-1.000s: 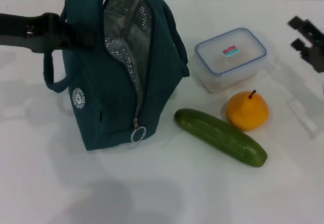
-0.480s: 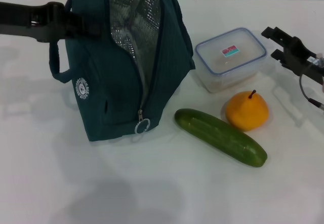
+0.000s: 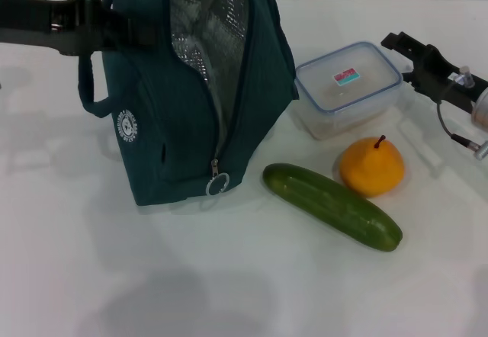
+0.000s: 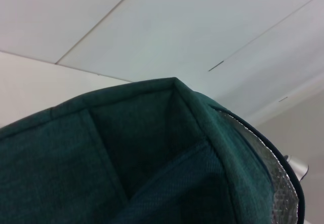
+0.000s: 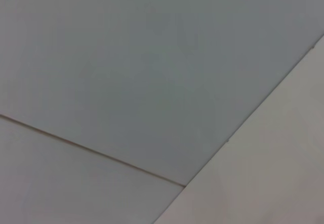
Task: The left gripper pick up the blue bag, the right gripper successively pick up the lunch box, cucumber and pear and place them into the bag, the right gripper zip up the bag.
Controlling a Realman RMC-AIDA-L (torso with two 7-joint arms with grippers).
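Observation:
The blue bag [image 3: 183,116] stands upright on the white table, its mouth unzipped and the silver lining [image 3: 210,40] showing. Its ring zipper pull [image 3: 217,186] hangs low on the front. My left gripper [image 3: 145,30] reaches in from the left and is shut on the bag's top by the handle; the left wrist view shows the bag's fabric [image 4: 152,158] and lining, with the wall behind. The lunch box [image 3: 348,85] sits to the right of the bag, with the pear [image 3: 371,167] and the cucumber [image 3: 332,206] in front of it. My right gripper [image 3: 402,56] is open and empty, just right of the lunch box.
The white table [image 3: 244,291] runs back to a tiled wall. One bag handle loop [image 3: 88,97] hangs on the left side. The right wrist view shows only wall and table surface.
My left gripper has pulled the bag more upright and a little to the right. My right gripper has come in from the right edge towards the lunch box.

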